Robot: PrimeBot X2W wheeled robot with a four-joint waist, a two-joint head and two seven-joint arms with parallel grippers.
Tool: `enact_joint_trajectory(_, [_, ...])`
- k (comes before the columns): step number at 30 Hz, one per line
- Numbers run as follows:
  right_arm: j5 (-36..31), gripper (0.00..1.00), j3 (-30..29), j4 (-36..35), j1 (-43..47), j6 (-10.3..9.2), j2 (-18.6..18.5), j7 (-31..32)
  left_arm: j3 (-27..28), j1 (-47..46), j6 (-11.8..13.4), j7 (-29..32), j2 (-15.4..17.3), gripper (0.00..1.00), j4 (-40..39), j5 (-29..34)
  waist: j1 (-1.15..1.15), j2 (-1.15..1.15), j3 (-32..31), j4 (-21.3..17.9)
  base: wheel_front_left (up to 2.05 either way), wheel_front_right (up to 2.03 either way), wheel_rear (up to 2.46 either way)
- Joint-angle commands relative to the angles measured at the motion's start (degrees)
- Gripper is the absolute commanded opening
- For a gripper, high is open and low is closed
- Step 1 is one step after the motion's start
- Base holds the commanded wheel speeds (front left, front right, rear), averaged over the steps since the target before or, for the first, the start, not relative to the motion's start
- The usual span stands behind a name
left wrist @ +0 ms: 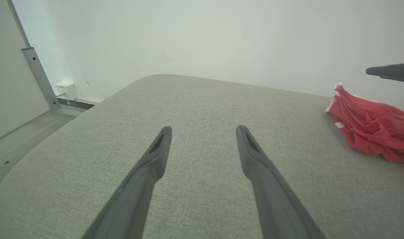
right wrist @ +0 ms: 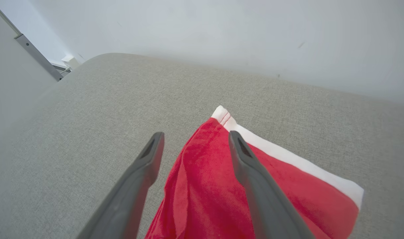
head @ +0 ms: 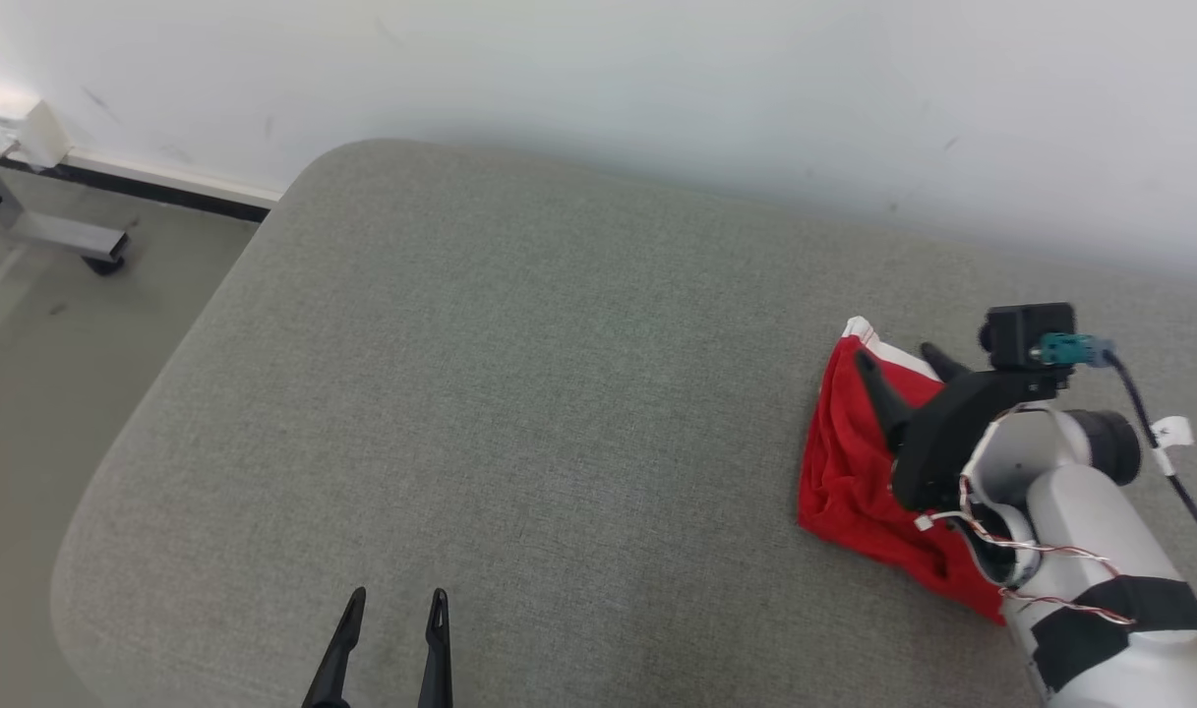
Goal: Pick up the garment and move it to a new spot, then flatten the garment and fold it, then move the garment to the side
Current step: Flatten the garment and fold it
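Both pairs of jaws stood spread, gripping nothing. The crumpled red cloth garment with a white band (head: 844, 472) lay on the right side of the grey fabric cushion (head: 559, 393), near the white wall (head: 657, 79). It was just under the right jaws and well apart from the left jaws.

Grey upholstered surface (head: 519, 393) against a white wall (head: 657, 79)
The surface is wide, with a rounded corner, and the wall behind it is faintly scuffed. On the pale floor (head: 28, 393) off its left edge, a metal frame leg (head: 37, 228) stands on a dark caster (head: 104, 264), near a small white wall box (head: 23, 123) (just above a dark skirting strip (head: 165, 192)).
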Motion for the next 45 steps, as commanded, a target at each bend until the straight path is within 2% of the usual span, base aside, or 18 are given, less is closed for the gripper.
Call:
enact_joint_trajectory(1, [0.1, 1.00, -0.4, -0.2, 0.8, -0.18, -0.8, -0.8, 0.2, 0.5, -0.2, -0.2, -0.1, 1.00, -0.1, 0.4, 0.00, 0.00, -0.8, -0.8, 0.00, 0.00, 0.00])
enact_joint_trajectory(12, [-4.8, 1.00, -7.2, -3.0, 9.9, -0.18, -4.1, -5.3, 0.6, 1.9, -0.8, -0.2, 0.0, 1.00, 0.0, 0.7, 0.00, 0.00, -2.7, -3.2, 0.00, 0.00, 0.00])
enact_joint_trajectory(20, [-8.6, 1.00, -9.9, -5.8, 17.2, -0.18, -1.2, -8.4, 0.6, 1.9, -0.7, -0.2, 0.0, 1.00, 0.1, 0.3, 0.00, 0.00, -2.8, -4.1, 0.00, 0.00, 0.00])
enact_joint_trajectory(26, [-10.8, 1.00, -10.4, -5.8, 17.9, -0.18, 0.9, -10.0, 0.6, 1.2, -0.8, -0.2, 0.0, 1.00, 0.4, 0.2, 0.00, 0.00, -2.7, -4.1, 0.00, 0.00, 0.00])
enact_joint_trajectory(27, [-11.2, 0.68, -10.4, -5.7, 17.5, -0.18, 1.2, -10.4, 0.5, 1.1, -0.8, -0.2, 0.0, 1.00, 0.3, 0.3, 0.00, 0.00, -2.7, -4.0, 0.00, 0.00, 0.00])
enact_joint_trajectory(28, [-11.5, 0.41, -10.4, -5.6, 17.0, -0.18, 1.5, -10.8, 0.4, 1.0, -0.9, -0.2, 0.0, 1.00, 0.4, 0.4, 0.00, 0.00, -2.6, -3.9, 0.00, 0.00, 0.00])
enact_joint_trajectory(29, [-11.9, 0.25, -10.5, -5.3, 16.5, -0.18, 1.9, -11.1, 0.3, 0.9, -0.9, -0.2, 0.0, 1.00, 0.3, 0.4, 0.00, 0.00, -2.6, -3.7, 0.00, 0.00, 0.00])
enact_joint_trajectory(30, [-12.4, 0.00, -10.3, -4.9, 16.1, -0.18, 2.1, -11.4, 0.3, 0.9, -1.0, -0.2, 0.0, 1.00, 0.3, 0.5, 0.00, 0.00, -2.5, -3.5, 0.00, 0.00, 0.00])
enact_joint_trajectory(36, [-15.5, 0.00, -10.8, -1.5, 13.1, -0.18, 3.5, -12.0, -0.1, 0.6, -0.9, -0.2, 0.0, 1.00, 0.3, 0.3, 0.00, 0.00, -1.9, -1.7, 0.00, 0.00, 0.00])
enact_joint_trajectory(45, [-19.2, 0.00, -10.8, 7.4, 8.9, -0.18, 5.1, -13.6, -0.7, 0.4, -0.6, -0.2, 0.0, 1.00, 0.2, -0.1, 0.00, 0.00, -0.6, 1.8, 0.00, 0.00, 0.00])
